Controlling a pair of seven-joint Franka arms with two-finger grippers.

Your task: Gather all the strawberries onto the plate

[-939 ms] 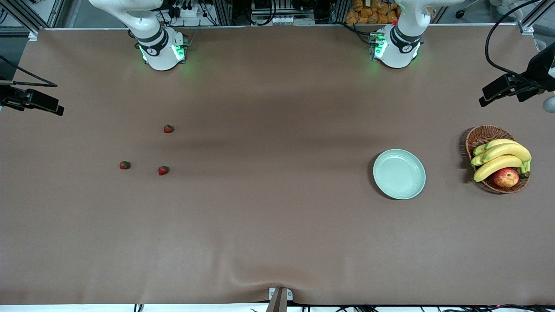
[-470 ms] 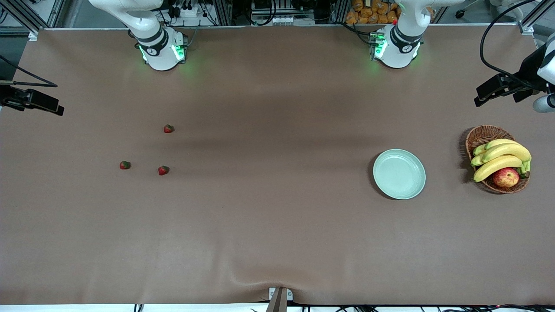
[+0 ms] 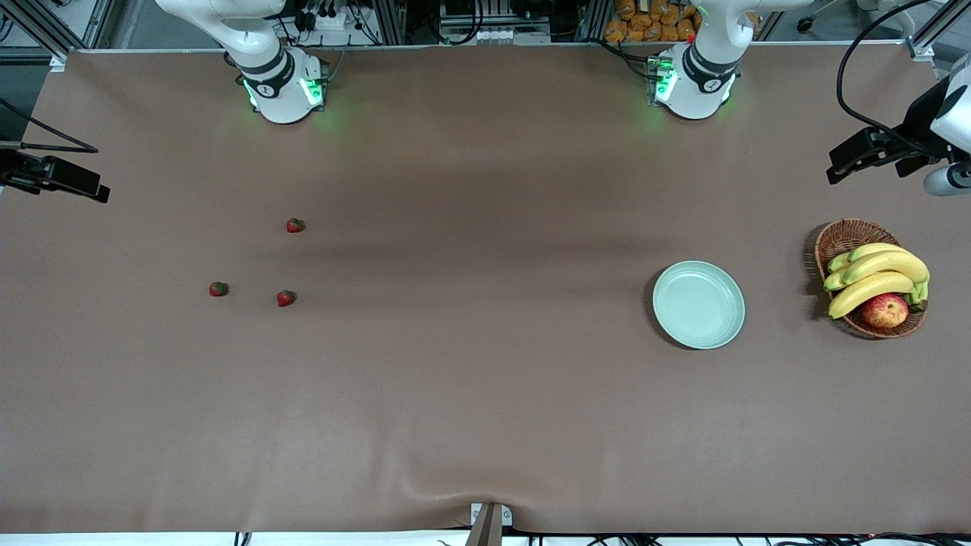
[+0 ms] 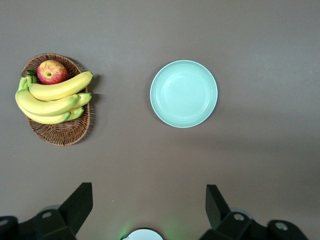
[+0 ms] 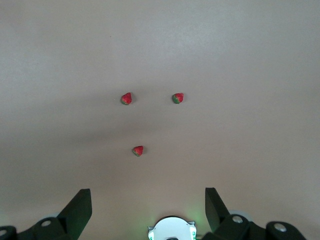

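You see three strawberries lying apart on the brown table [image 3: 485, 425] toward the right arm's end: one [image 3: 295, 225] nearest the bases, one [image 3: 286, 298] nearer the front camera, one [image 3: 218, 289] closest to the table's end. The mint-green plate [image 3: 699, 305] sits bare toward the left arm's end, well apart from them, beside a wicker basket [image 3: 843, 236] holding bananas [image 3: 880, 274] and an apple [image 3: 884, 310]. The right gripper [image 5: 148, 215] hangs high above the strawberries, fingers spread and holding nothing; the left gripper [image 4: 149, 215] hangs high over the plate and basket, likewise spread wide.
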